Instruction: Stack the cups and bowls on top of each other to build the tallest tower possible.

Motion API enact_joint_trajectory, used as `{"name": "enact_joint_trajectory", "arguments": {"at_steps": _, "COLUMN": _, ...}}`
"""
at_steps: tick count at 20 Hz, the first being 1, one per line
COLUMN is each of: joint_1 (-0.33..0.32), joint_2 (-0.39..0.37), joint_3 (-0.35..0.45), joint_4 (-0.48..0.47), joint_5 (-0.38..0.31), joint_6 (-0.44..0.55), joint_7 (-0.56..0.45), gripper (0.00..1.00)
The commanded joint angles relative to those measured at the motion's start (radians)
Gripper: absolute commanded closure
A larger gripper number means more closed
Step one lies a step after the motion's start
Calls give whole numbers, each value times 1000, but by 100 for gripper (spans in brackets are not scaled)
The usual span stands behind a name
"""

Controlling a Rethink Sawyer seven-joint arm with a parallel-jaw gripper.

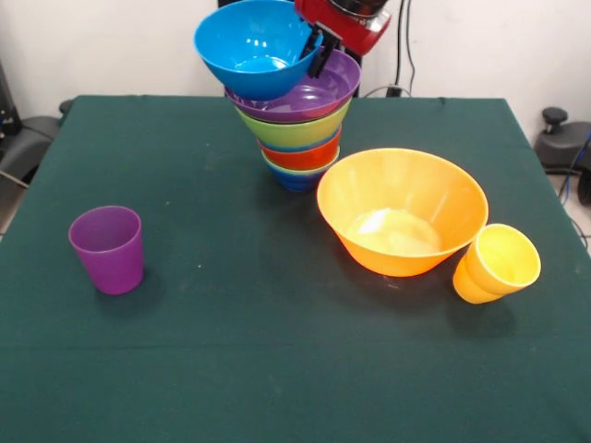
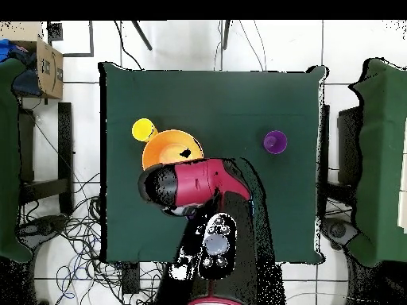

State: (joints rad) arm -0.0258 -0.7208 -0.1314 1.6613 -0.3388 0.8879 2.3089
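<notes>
My gripper (image 1: 319,48) is shut on the rim of the large blue bowl (image 1: 254,46) and holds it tilted just above the tower (image 1: 297,129), at its left side. The tower leans; the wide purple bowl (image 1: 323,97) is on top, then green (image 1: 288,131), red-orange (image 1: 300,154) and the small dark blue bowl (image 1: 295,181) lowest. The large orange bowl (image 1: 402,210) stands upright to the tower's right. The yellow cup (image 1: 497,264) sits tilted beside it. The purple cup (image 1: 108,248) stands upright at the left. In the overhead view the arm (image 2: 195,184) hides the tower and gripper.
The dark green table (image 1: 259,323) carries everything. In the overhead view the orange bowl (image 2: 168,148), yellow cup (image 2: 143,129) and purple cup (image 2: 274,141) show. Chairs, cables and a cardboard box (image 2: 48,67) surround the table.
</notes>
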Motion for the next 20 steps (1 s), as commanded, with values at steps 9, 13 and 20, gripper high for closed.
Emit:
{"name": "enact_joint_trajectory", "arguments": {"at_steps": 9, "joint_1": 73, "joint_2": 37, "joint_3": -22, "joint_4": -6, "joint_5": 82, "joint_6": -86, "joint_7": 217, "gripper": 100}}
{"name": "enact_joint_trajectory", "arguments": {"at_steps": 13, "joint_1": 90, "joint_2": 44, "joint_3": -38, "joint_4": -5, "joint_5": 100, "joint_6": -96, "joint_7": 217, "gripper": 100}}
{"name": "enact_joint_trajectory", "arguments": {"at_steps": 20, "joint_1": 110, "joint_2": 68, "joint_3": -58, "joint_4": 2, "joint_5": 118, "joint_6": -145, "joint_7": 222, "gripper": 100}}
